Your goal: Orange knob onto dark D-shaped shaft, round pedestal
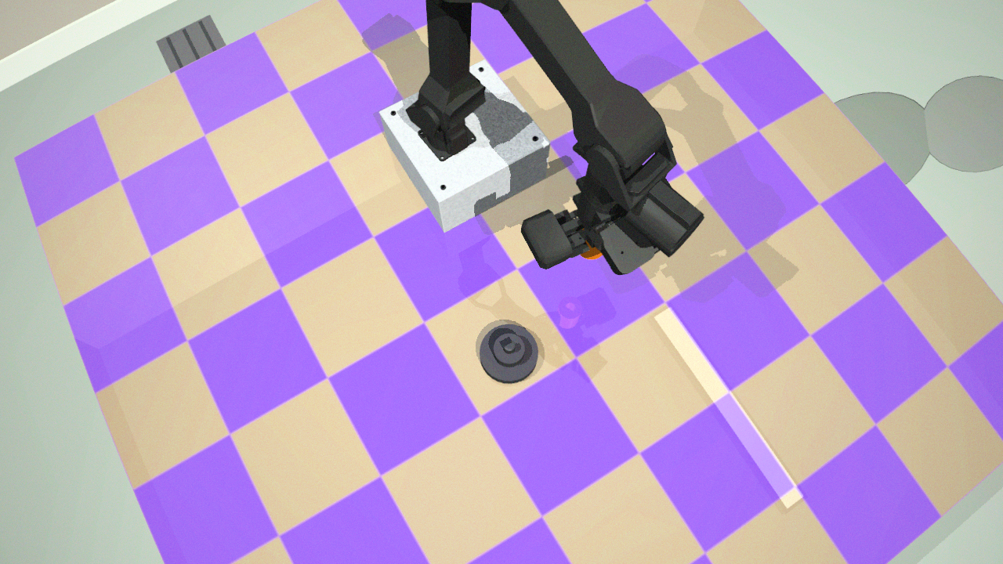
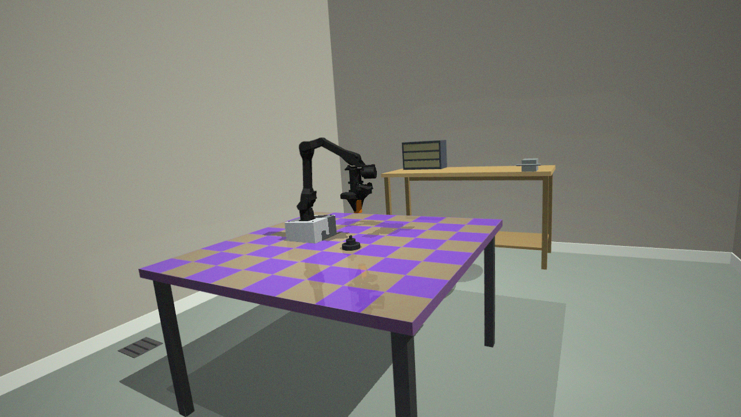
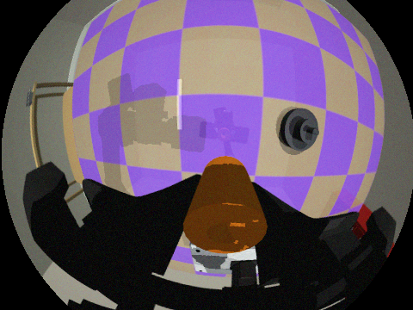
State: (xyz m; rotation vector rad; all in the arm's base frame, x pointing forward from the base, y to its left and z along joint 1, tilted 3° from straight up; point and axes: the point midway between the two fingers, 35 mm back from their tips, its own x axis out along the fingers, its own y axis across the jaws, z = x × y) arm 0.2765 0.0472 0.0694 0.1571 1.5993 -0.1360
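My gripper [image 1: 590,247] [image 2: 357,206] [image 3: 224,182] is part way open, with its two fingers pressed on the sides of the orange knob [image 1: 592,253] [image 2: 358,207] [image 3: 225,194]. I have the knob up in the air, over the table [image 1: 434,435] [image 2: 290,269] [image 3: 221,60]. In the top view I can see just a small bit of it, as the gripper hides the rest. In the wrist view it sits in the middle, between the black fingers. I cannot tell which way the flat side of its hole points.

The round pedestal [image 1: 499,369] [image 2: 350,246] [image 3: 292,129] stands on a tan square of the table. It is dark, with a wide bottom and a smaller step on top. The shaft [image 1: 508,344] [image 2: 350,237] [image 3: 311,131] sticks up from its middle, with no knob on it. The knob is well apart from the shaft, off to one side and higher up.

My black arm [image 1: 561,63] [image 2: 307,174] bends up and over from a white and gray block [image 1: 421,171] [image 2: 300,231] [image 3: 200,263]. The block sits on the same table.
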